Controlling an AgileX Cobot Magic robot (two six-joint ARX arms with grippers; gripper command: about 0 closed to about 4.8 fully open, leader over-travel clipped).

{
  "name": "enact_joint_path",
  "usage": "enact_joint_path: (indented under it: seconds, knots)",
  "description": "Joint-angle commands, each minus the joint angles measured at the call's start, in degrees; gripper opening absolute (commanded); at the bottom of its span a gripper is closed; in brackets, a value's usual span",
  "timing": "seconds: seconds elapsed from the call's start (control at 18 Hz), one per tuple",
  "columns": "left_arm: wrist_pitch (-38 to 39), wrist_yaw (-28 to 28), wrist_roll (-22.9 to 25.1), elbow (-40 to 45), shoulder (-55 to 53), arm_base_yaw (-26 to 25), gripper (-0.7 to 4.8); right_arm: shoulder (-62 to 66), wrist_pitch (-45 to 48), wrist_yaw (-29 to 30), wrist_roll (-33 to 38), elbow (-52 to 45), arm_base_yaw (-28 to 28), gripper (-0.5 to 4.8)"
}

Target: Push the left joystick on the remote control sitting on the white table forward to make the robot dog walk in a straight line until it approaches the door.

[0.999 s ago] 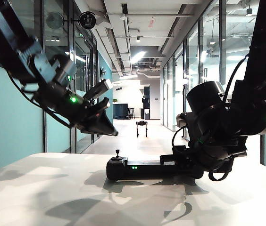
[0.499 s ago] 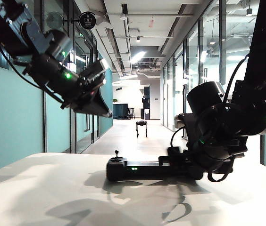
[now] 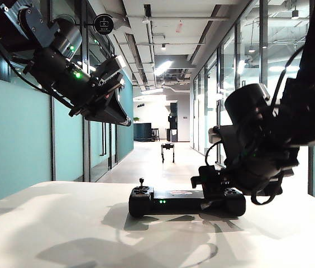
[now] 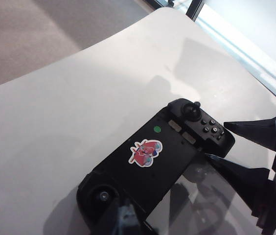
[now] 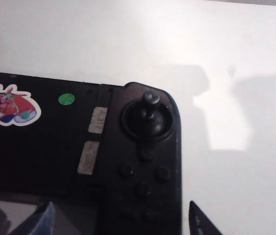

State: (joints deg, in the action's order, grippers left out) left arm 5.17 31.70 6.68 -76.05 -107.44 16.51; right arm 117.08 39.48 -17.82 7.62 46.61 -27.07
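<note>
Remote control (image 3: 185,201) flat on white table (image 3: 62,223); left joystick (image 3: 141,182) upright, untouched. Left gripper (image 4: 217,142) high above, jaws shut, empty. Right gripper (image 5: 121,215) by controller's right end, spread wide, gripping nothing. Risk: unbraced controller sliding under push, veering distant robot dog (image 3: 167,152) off line.

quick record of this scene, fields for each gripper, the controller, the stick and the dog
left gripper: jaws shut, raised above the table on the exterior view's left, holding nothing
right gripper: jaws open, low at the controller's right end, no grip visible
remote control: flat on the white table, sticker side up
left joystick: upright, nothing touching it
robot dog: standing far down the corridor beyond the table
</note>
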Motion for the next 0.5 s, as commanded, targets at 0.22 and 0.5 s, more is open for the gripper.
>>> enact_joint_path:
  seconds: [0.22,0.5]
  knots:
    - [1.0,-3.7,-1.4,-0.2,4.0,0.1,-0.06,-6.9,-0.9,0.0,-0.2,-2.0,-0.1,2.77]
    - [4.2,-9.4,-3.8,-0.1,10.2,0.1,-0.06,-16.6,-2.8,0.0,-0.4,-6.9,-0.1,-0.06]
